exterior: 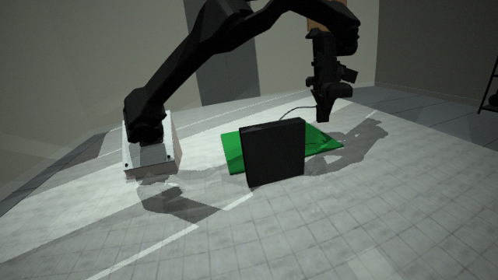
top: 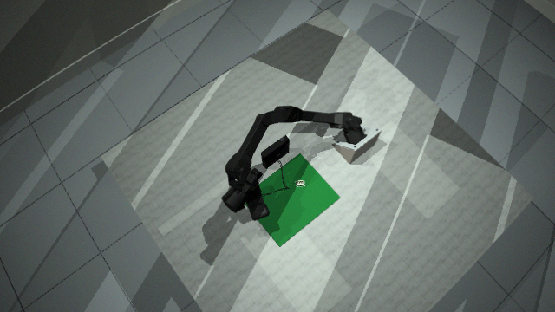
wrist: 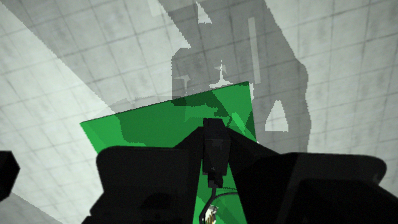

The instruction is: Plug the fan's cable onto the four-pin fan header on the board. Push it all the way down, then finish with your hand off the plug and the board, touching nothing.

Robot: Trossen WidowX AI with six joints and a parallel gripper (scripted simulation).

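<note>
Above the pale desk, held the black plug snug in the pincer; needed slow, straight carrying to the header below.

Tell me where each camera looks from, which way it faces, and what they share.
Top: high overhead, facing down at the green board; the whole arm shows.
Exterior: low, on the black fan's side, facing across to the board; most of the arm shows, cut off at the top edge.
Wrist: on the arm, looking past the end effector, shut on the black plug, toward the board.
Top and exterior share fan and arm.
</note>
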